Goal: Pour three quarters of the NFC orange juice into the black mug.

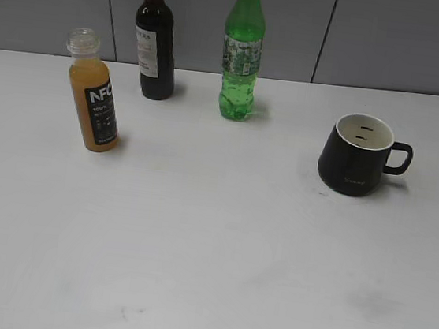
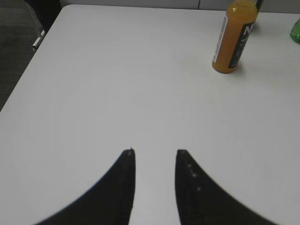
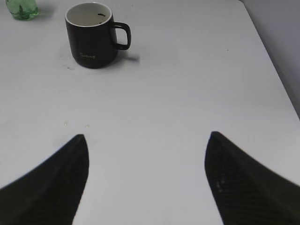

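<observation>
The NFC orange juice (image 1: 94, 99) stands upright, capped, at the left of the white table; it also shows in the left wrist view (image 2: 234, 37), top right. The black mug (image 1: 357, 156) with white inside stands at the right, handle to the right; the right wrist view (image 3: 92, 35) shows it top left. My left gripper (image 2: 155, 151) is open and empty, well short of the bottle. My right gripper (image 3: 147, 136) is wide open and empty, short of the mug. Neither gripper shows in the exterior view.
A dark wine bottle (image 1: 155, 38) and a green soda bottle (image 1: 241, 56) stand at the back, between juice and mug. The table's left edge (image 2: 28, 70) and right edge (image 3: 269, 51) are in view. A grey wall stands behind.
</observation>
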